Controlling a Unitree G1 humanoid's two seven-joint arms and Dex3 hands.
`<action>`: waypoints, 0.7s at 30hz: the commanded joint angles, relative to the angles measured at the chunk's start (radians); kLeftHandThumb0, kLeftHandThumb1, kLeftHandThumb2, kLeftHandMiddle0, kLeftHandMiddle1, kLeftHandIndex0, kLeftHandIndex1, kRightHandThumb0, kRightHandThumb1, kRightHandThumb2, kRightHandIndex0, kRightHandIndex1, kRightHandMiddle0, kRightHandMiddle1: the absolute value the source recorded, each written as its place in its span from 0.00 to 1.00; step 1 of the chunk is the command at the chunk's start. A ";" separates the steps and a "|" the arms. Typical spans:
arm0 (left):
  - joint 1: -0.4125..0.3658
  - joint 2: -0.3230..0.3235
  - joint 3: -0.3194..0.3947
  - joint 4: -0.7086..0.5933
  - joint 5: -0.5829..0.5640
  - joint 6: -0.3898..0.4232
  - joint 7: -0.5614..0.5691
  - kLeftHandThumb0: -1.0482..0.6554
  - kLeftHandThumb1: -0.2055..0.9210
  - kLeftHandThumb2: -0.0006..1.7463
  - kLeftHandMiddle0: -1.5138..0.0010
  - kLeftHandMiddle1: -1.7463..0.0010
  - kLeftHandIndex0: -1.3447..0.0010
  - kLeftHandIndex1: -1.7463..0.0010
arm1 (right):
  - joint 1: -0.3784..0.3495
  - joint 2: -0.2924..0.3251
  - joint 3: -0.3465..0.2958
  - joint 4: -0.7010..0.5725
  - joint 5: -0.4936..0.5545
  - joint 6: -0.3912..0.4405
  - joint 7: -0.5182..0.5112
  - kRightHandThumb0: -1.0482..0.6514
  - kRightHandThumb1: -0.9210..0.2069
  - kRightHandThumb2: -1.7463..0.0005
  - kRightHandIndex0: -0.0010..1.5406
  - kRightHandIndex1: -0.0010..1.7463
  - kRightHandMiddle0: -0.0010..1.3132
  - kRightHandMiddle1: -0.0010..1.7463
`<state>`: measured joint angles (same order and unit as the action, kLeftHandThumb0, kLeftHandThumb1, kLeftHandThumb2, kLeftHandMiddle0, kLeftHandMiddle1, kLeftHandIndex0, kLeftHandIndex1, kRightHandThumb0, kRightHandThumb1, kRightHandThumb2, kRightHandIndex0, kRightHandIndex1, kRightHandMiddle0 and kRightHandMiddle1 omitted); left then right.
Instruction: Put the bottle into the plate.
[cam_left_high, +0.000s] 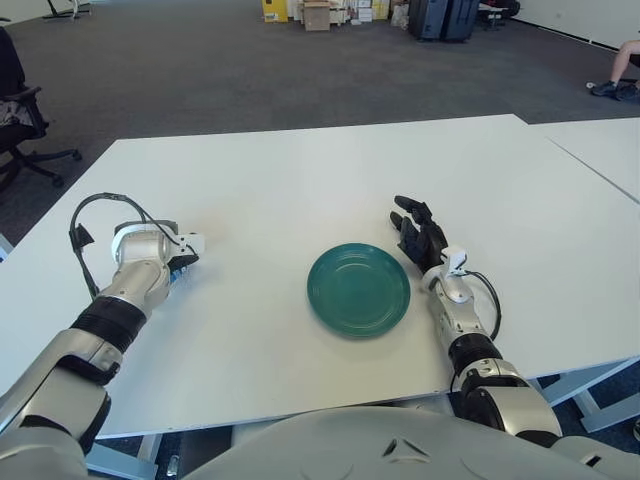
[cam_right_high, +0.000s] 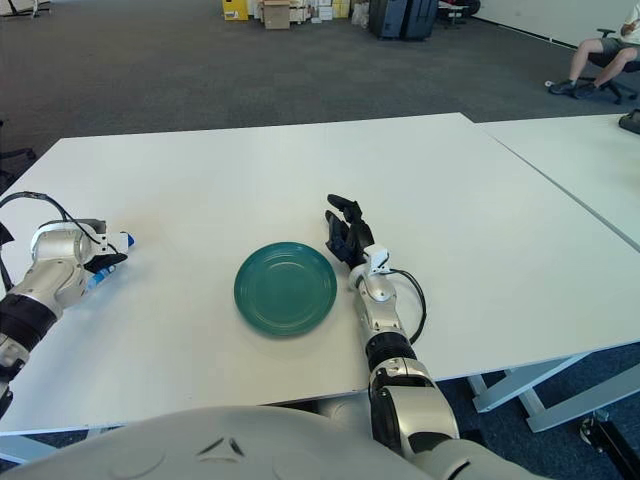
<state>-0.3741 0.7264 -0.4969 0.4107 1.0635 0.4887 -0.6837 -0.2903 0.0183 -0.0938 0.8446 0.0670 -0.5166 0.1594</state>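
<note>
Nearest the camera, left of the green plate (cam_left_high: 358, 289): left forearm reaching over the white table (cam_left_high: 300, 180). At its end, left hand (cam_left_high: 170, 252), fingers curled around the bottle (cam_right_high: 98, 275), of which blue shows both beneath the hand and past its fingertips in the right eye view. Bottle thus well apart from the plate, to its left, low over or on the table; contact with the surface not resolvable.

Just right of the plate: right hand (cam_left_high: 420, 236), dark fingers relaxed and spread, holding nothing, idle beside the plate's right rim.

Centre: plate lying flat, bare inside.

Beyond the table: grey carpet, an office chair (cam_left_high: 20, 120) far left of the plate, boxes and dark cases at the back wall.

Step in hand, as judged: securing and lifting the bottle. For a clean result: firm wrap before raising, enough lift to clear the rim, straight carry rightward to above the plate's middle, lowering until supported, then release; right hand best kept clear of the rim.
</note>
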 joint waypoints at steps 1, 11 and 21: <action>-0.021 -0.003 -0.044 0.051 0.016 -0.016 -0.055 0.00 1.00 0.36 0.15 0.00 0.25 0.00 | 0.008 -0.008 -0.009 0.019 0.013 0.023 0.005 0.27 0.00 0.55 0.22 0.00 0.00 0.48; -0.100 -0.037 -0.115 0.213 0.042 -0.040 -0.060 0.03 1.00 0.27 0.15 0.00 0.25 0.00 | 0.007 -0.007 -0.019 0.021 0.014 0.010 0.006 0.27 0.00 0.55 0.22 0.00 0.00 0.48; -0.122 -0.081 -0.169 0.295 0.047 -0.070 -0.039 0.04 1.00 0.22 0.17 0.00 0.35 0.00 | 0.011 -0.005 -0.022 0.016 0.017 0.005 0.016 0.28 0.00 0.54 0.23 0.01 0.00 0.49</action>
<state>-0.5242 0.6894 -0.6333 0.6579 1.1265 0.4572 -0.7266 -0.2919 0.0148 -0.1102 0.8490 0.0687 -0.5243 0.1727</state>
